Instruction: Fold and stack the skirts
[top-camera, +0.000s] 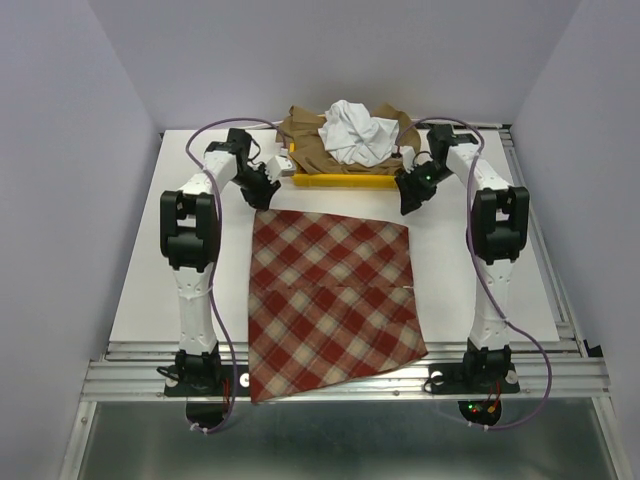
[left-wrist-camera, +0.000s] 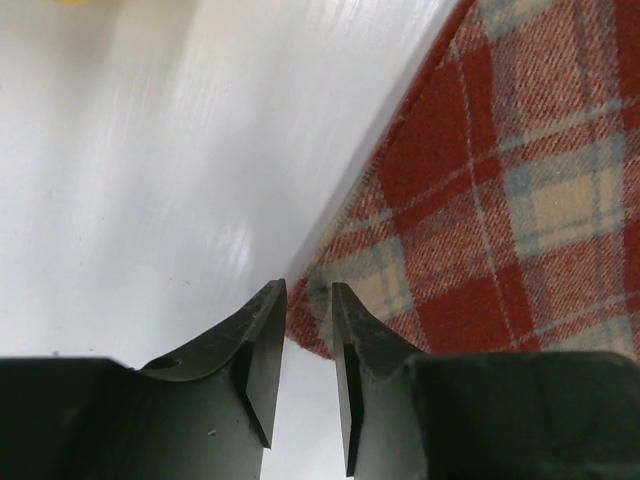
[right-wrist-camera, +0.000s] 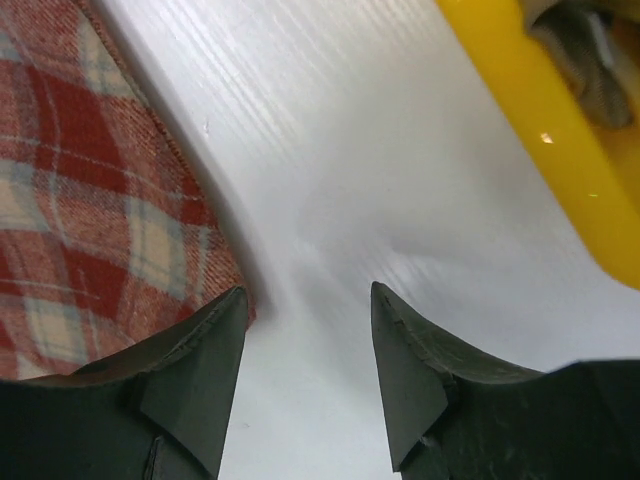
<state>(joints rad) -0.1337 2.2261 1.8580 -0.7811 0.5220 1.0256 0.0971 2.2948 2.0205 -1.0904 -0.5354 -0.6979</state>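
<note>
Black two-finger left pincer (left-wrist-camera: 308, 290): jaws parted by a narrow slit, nothing held between them, so released. The far-left corner of the red-and-beige checked cloth skirt (left-wrist-camera: 500, 200) shows right between its tips, with the rest of the cloth off to their right. The bare white table top (left-wrist-camera: 150, 200) is to their left. Risk: with so thin a slit, a closing bite may catch only the hem edge, or miss and push the corner into a wrinkle.

The checked skirt lies spread flat on the table, from the two pincers back toward the arm bases. Risk: if only one corner is caught, any lift skews the fold.

Black right pincer (right-wrist-camera: 308, 290): jaws wide, empty, released. The skirt's far-right corner sits at the tip of its left finger, outside the gap. Closing here likely grips nothing.

The yellow plastic tray (right-wrist-camera: 540, 150) is near, beyond the right finger. It holds the crumpled white skirt (top-camera: 355, 130) and the tan-brown pleated skirt (top-camera: 305, 140). An outward swing could knock it.
</note>
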